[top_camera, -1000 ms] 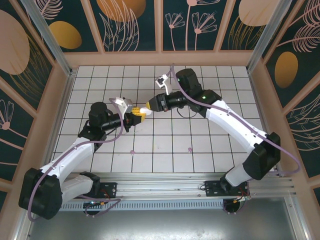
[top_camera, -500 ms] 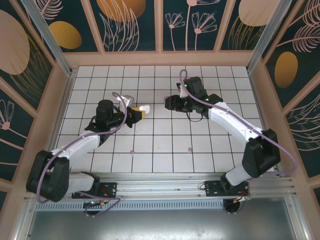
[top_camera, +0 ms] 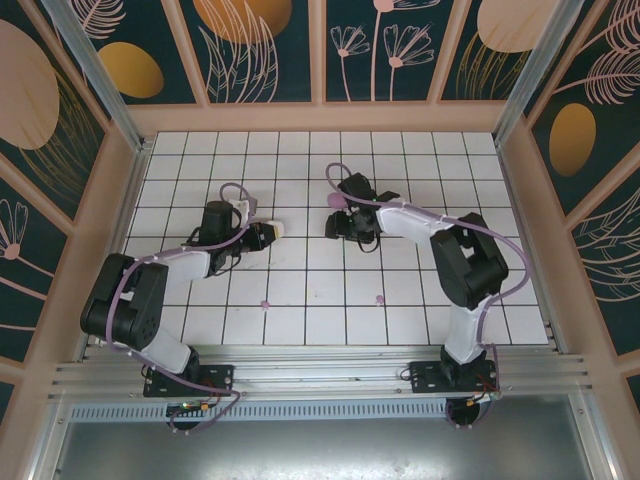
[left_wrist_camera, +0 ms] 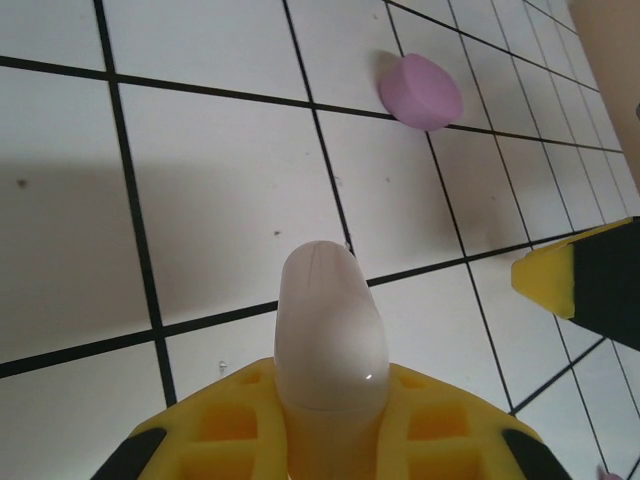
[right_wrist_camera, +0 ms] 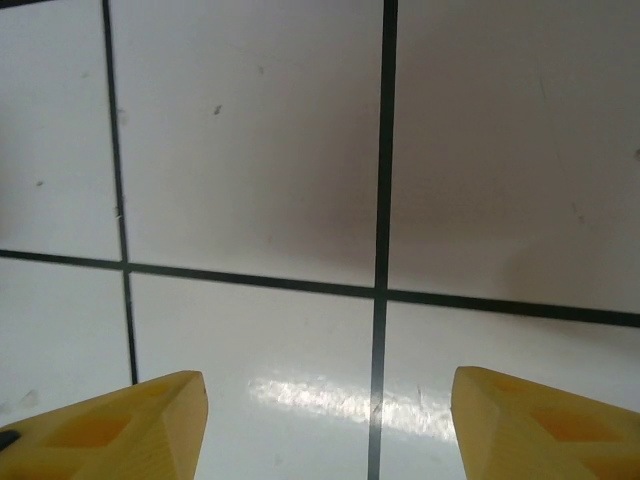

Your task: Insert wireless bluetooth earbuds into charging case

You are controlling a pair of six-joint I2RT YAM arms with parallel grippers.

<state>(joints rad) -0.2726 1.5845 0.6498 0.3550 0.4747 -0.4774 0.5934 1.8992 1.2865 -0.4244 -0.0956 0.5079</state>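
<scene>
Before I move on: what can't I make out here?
- Top view: two pink specks, too small to identify.
- Left wrist: white rounded object, base hidden in the left gripper; case or earbud unclear.
- Right wrist: right gripper, fingers cut off by the bottom edge.

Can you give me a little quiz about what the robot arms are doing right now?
1. True or false: the right end effector is squeezing something.
2. What colour is the case in the left end effector? A white, B black, C blue.
3. Fill in: the pink disc lies on the tiled ____.
Key: 1 false, it is open and empty; 2 A; 3 table.
</scene>
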